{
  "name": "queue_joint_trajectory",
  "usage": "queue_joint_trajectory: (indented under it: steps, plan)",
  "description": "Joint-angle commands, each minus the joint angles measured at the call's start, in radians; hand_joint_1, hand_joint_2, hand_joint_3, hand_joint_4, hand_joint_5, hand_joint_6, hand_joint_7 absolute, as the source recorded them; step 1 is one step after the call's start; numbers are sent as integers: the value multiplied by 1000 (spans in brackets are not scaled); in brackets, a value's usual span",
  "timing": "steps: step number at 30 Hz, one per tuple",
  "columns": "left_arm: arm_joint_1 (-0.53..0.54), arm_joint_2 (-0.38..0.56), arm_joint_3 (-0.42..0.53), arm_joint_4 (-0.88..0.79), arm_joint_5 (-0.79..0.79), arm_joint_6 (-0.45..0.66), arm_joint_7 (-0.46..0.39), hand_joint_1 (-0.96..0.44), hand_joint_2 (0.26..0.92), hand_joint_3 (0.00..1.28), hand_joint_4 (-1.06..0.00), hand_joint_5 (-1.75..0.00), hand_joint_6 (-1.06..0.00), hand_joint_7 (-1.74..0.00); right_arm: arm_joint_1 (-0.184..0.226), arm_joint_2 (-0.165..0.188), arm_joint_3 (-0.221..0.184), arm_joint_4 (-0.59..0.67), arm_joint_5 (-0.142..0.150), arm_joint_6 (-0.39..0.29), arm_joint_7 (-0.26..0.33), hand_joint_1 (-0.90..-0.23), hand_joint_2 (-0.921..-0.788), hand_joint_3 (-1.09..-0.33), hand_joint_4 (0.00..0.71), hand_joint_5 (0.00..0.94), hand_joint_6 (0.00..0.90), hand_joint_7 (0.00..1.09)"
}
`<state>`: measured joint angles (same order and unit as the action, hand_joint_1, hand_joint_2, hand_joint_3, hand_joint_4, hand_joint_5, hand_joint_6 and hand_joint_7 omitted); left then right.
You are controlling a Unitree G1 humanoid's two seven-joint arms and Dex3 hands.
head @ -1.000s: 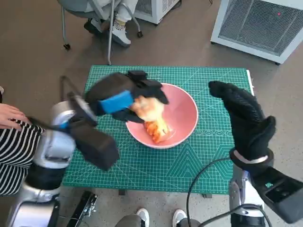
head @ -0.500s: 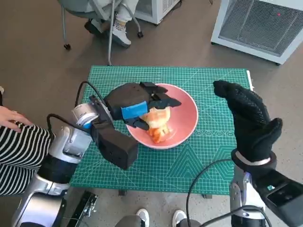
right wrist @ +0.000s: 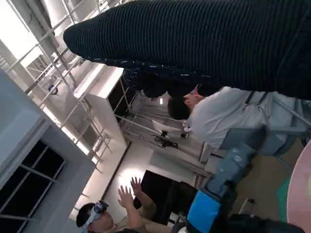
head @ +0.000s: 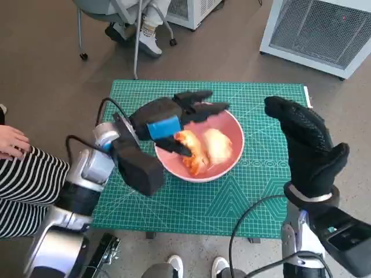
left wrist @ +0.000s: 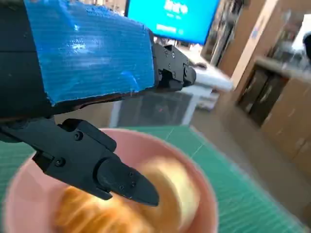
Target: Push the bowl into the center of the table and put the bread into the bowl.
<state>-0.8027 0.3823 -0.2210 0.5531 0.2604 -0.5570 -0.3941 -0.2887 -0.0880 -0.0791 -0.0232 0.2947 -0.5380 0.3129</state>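
Note:
The pink bowl (head: 232,124) stands near the middle of the green mat (head: 255,197). Two pieces of bread lie in it: an orange-brown one (head: 192,152) and a paler one (head: 218,145). My left hand (head: 168,121) hovers over the bowl's left rim with its fingers (head: 203,108) spread and nothing in them. The left wrist view shows the taped back of that hand (left wrist: 87,53) above the bowl (left wrist: 206,204) and the blurred bread (left wrist: 165,194). My right hand (head: 304,145) hangs raised above the table's right side, fingers straight, holding nothing.
A person in striped clothing (head: 23,185) sits at the left with a hand (head: 11,140) near the table. A chair and someone's feet (head: 142,35) stand beyond the far edge. A white cabinet (head: 319,29) is at the back right. People (right wrist: 214,114) show in the right wrist view.
The left hand has let go of the bread, which now lies in the bowl. Its fingers have opened and lifted toward the far rim. The right hand has barely moved.

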Motion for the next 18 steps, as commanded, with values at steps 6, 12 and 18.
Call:
queue_joint_trajectory:
  steps: [6,12,18]
  plan:
    - [6,-92,138,26,-218,-49,31,-729,921,306,1,1,-89,-17,-20,-8,-10,14,-24,23,-16,-686,-921,-692,136,1,47,451]
    - [80,-158,205,-130,-429,-1,-16,-724,921,428,-1,0,-127,-55,-55,-24,-22,5,-15,51,-17,-678,-921,-694,135,1,46,450]
    - [159,-235,245,-258,-701,134,-120,-687,921,473,-25,-13,-16,-324,-98,-35,-34,19,-6,72,-14,-665,-921,-697,136,1,51,454]
